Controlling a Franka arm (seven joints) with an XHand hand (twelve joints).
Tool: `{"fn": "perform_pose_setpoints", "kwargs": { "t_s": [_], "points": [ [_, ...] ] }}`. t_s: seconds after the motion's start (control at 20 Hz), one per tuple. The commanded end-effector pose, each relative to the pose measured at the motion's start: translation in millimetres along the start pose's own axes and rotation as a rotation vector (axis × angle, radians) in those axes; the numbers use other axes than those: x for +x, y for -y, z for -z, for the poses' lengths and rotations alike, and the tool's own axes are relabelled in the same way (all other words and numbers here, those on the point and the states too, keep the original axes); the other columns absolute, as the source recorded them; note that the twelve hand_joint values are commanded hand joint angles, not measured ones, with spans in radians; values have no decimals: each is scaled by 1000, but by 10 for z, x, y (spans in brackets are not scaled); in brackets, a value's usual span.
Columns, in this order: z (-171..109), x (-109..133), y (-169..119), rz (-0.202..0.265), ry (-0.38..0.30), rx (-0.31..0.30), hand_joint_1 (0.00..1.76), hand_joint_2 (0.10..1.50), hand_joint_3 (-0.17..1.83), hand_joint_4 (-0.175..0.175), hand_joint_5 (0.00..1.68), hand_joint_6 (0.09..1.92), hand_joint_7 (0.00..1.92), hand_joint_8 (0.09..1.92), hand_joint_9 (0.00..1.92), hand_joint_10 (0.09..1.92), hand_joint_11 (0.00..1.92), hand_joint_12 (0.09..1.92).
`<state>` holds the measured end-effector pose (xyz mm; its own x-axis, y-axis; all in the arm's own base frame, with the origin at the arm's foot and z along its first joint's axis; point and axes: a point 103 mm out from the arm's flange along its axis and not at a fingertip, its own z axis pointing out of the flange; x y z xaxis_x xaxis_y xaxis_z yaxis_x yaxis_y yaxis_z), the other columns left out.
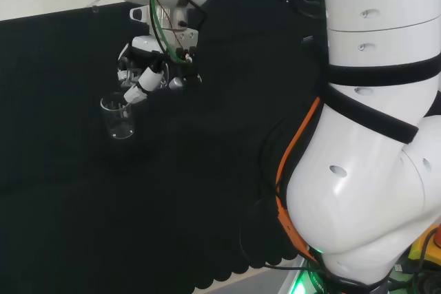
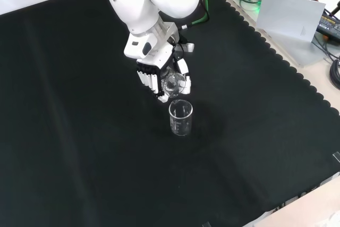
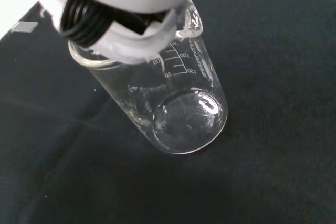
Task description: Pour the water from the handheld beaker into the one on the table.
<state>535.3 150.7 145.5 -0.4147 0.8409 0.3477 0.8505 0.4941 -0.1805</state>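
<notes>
Table beaker just below hand, open cloth around.

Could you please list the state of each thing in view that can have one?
Handheld beaker: gripped in the hand, tipped toward the beaker below; contents cannot be told.
Table beaker: upright on the black cloth, just below the hand; water level cannot be told.
Hand: fingers curled round the handheld beaker, above the table beaker.

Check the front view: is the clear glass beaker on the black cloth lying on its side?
No, the clear glass beaker stands upright on the black cloth, just below the hand.
</notes>
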Motion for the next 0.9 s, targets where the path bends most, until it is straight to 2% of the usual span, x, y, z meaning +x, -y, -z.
{"fn": "perform_pose_setpoints", "kwargs": {
  "t_s": [0.05, 0.5, 0.9],
  "points": [
    [-32, 50, -20, -13, 22, 18, 1113, 641, 755, 175, 1202, 849, 1720, 474, 1734, 342, 1415, 765],
    [-31, 106, -26, -12, 48, 52, 1113, 640, 759, 175, 1201, 854, 1719, 476, 1735, 345, 1416, 767],
    [-29, 130, -33, -12, 99, 88, 1113, 639, 762, 175, 1199, 858, 1718, 478, 1732, 347, 1419, 768]
  ]
}}
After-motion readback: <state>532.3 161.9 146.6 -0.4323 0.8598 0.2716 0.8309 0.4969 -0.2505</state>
